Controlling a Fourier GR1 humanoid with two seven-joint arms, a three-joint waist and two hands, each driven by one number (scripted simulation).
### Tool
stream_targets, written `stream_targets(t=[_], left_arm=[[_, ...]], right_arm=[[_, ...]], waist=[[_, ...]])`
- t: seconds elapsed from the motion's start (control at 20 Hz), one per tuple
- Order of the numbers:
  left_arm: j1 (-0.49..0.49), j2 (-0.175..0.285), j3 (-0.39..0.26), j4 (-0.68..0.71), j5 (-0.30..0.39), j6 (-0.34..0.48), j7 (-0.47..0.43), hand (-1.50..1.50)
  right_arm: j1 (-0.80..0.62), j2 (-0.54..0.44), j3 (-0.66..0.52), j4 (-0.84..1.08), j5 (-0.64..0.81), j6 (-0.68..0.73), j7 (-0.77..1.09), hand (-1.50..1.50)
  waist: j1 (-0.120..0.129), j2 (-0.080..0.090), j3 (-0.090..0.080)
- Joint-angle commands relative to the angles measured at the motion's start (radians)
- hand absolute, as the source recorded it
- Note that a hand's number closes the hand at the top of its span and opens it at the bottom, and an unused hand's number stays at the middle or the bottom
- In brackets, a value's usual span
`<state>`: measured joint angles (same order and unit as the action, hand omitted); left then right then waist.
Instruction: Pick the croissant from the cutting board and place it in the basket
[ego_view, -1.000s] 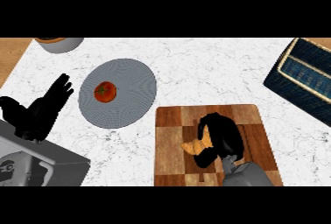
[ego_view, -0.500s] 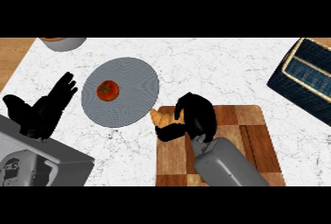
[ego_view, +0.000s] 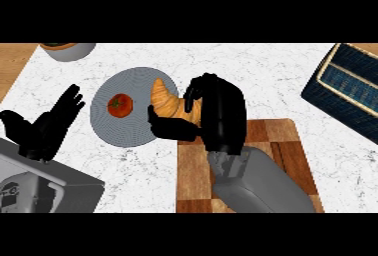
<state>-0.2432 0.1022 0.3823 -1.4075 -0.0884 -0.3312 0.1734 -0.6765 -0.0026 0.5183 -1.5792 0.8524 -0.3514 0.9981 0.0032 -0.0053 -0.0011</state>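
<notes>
Black left hand (ego_view: 43, 131), black right hand (ego_view: 220, 114), smooth grey forearm (ego_view: 260, 184)

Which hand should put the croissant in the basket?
The right hand: its fingers are curled round the croissant, and the basket sits on its side, at the far right. The left hand rests open at the left edge, holding nothing.

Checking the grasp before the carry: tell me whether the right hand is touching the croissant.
Touching. In the head view the right hand has thumb and fingers curled round the croissant, no gap showing.
</notes>
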Motion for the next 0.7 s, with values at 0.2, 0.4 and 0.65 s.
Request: stream_targets(t=[0.2, 0.4, 0.65], left_arm=[[0.005, -0.021, 0.006, -0.041, -0.047, 0.087, 0.089, 0.00], [0.025, 0.002, 0.015, -0.005, -0.063, 0.061, 0.019, 0.00], [0.035, -0.011, 0.018, -0.008, -0.066, 0.062, 0.026, 0.00]], right_arm=[[-0.174, 0.002, -0.098, -0.121, 0.183, 0.152, 0.287, 1.50], [-0.285, -0.043, -0.261, -0.074, 0.154, 0.261, 0.223, 1.50], [-0.325, -0.078, -0.339, -0.048, 0.168, 0.302, 0.195, 1.50]], waist=[[-0.007, -0.005, 0.001], [-0.005, 0.002, 0.000], [-0.006, 0.003, 0.001]])
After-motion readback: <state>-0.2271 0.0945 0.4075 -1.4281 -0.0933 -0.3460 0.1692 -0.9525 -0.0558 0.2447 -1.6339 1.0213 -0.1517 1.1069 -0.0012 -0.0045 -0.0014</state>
